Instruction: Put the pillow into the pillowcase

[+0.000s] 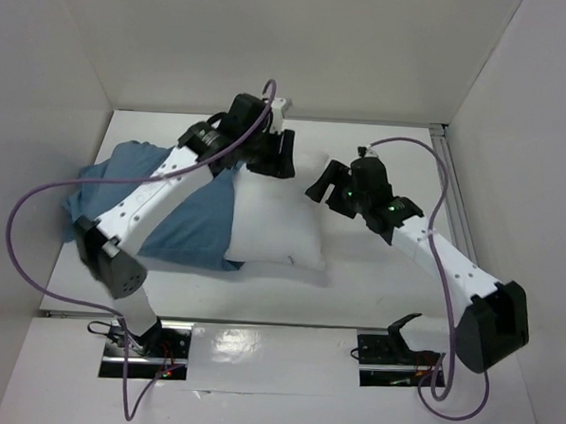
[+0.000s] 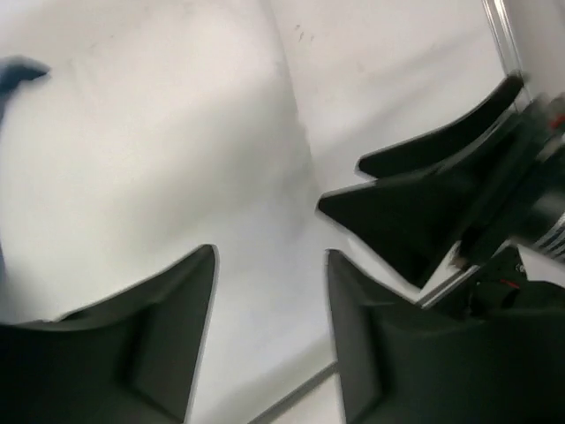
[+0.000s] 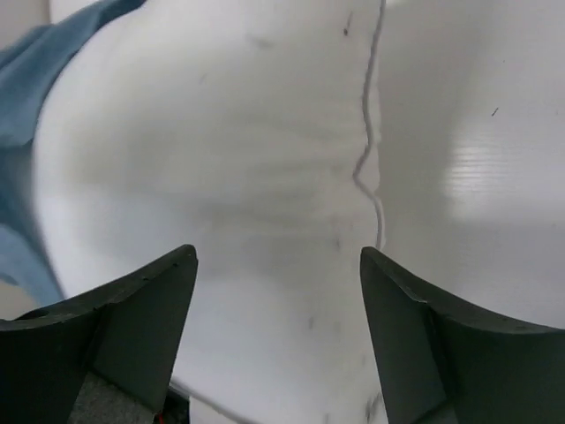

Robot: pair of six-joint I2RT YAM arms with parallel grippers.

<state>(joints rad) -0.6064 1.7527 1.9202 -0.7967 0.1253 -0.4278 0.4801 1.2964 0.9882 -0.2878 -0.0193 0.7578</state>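
1. White walls box in a white counter that carries both cloth things.
2. At the left lies the pillowcase, wrinkled and flat on the counter. Its mouth faces right and lies against the left end of the pillow.
3. Across the pillowcase reaches the left arm. The left jaws hang at the pillow's far edge, close to the mouth of the case. They are spread apart with nothing between them, and the left wrist view shows white surface in the gap.
4. In the middle lies the pillow. Its left part lies against the edge of the blue cloth, not inside it. The right part is bare and white, with both right corners out on the counter.
5. Just beside the pillow's far right corner are the right jaws, wide and empty. Their wrist view looks down on bare pillow, with a strip of pillowcase at the left edge.
6. By my reading the job is not yet done: the pillow has not entered the case.
7. What is left is to draw the case over the pillow, or push the pillow in. Neither arm grips anything, so that calls for a fresh hold, likely on the hem of the case.
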